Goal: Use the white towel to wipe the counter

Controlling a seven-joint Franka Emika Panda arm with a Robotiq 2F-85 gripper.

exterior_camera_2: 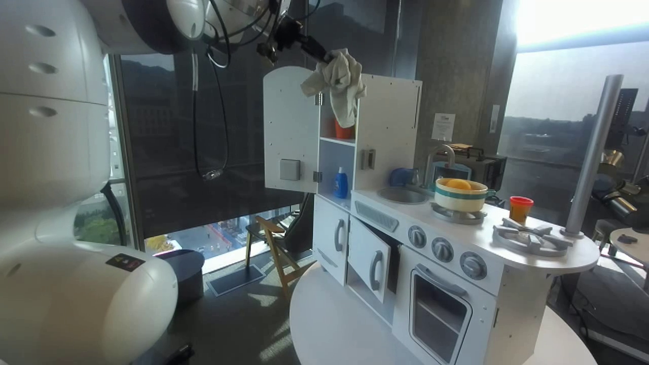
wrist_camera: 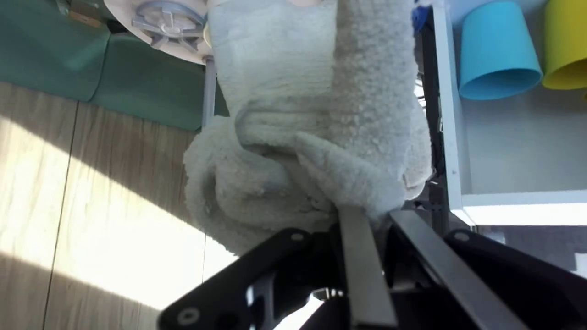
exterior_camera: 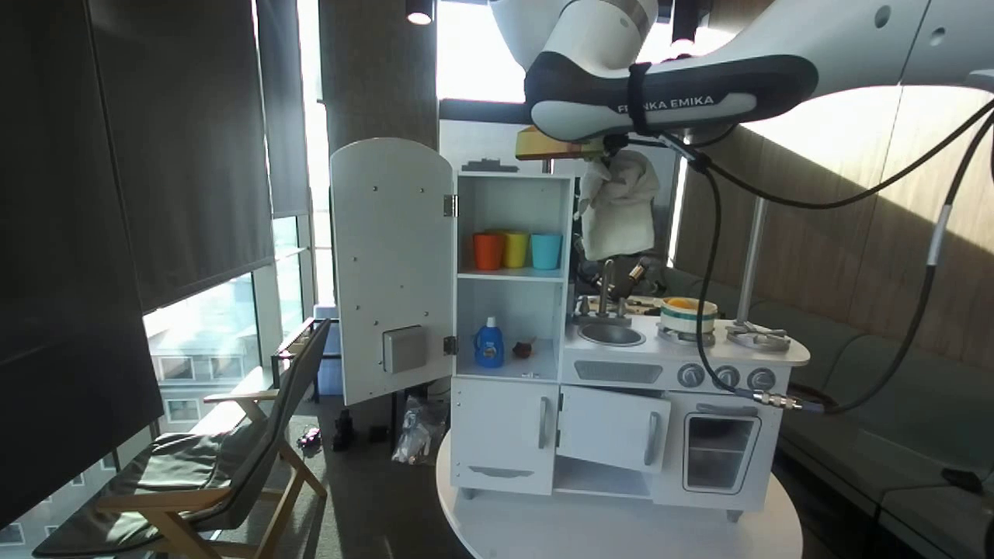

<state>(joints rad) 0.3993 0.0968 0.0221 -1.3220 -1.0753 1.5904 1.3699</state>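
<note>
Aloft, the gripper [wrist_camera: 377, 214] pinches the white towel [wrist_camera: 298, 123], apparently by a bunched fold, higher than the counter [exterior_camera_2: 476, 235].

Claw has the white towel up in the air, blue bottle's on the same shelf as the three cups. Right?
Not quite: the blue bottle stands one level below the three cups, as an exterior view shows. The claw does have the white towel up in the air.

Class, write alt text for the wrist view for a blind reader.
A black-and-grey pincer grips a crumpled white fabric towel. At right, a tapered blue cup and tapered yellow cup sit in a white boxy cabinet.
</note>
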